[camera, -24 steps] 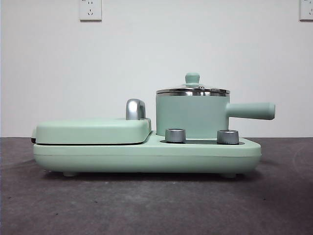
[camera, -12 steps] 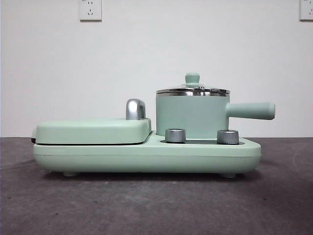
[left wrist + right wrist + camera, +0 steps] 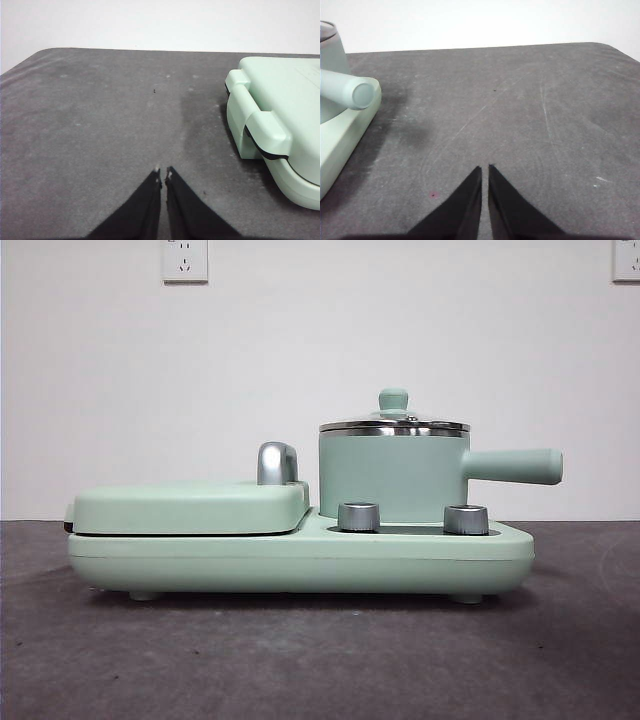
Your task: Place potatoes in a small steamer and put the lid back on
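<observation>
The small steamer is a mint-green pot with a steel rim, standing on the right half of a mint-green cooker base; its long handle points right. The glass lid with a green knob sits on it. No potatoes show in any view. My left gripper is shut over bare table beside the cooker's left end. My right gripper is shut over bare table to the right of the steamer's handle. Neither arm appears in the front view.
A flat mint-green griddle cover with a chrome handle fills the base's left half. Two grey knobs sit in front of the pot. Dark grey table stretches in front, a white wall behind.
</observation>
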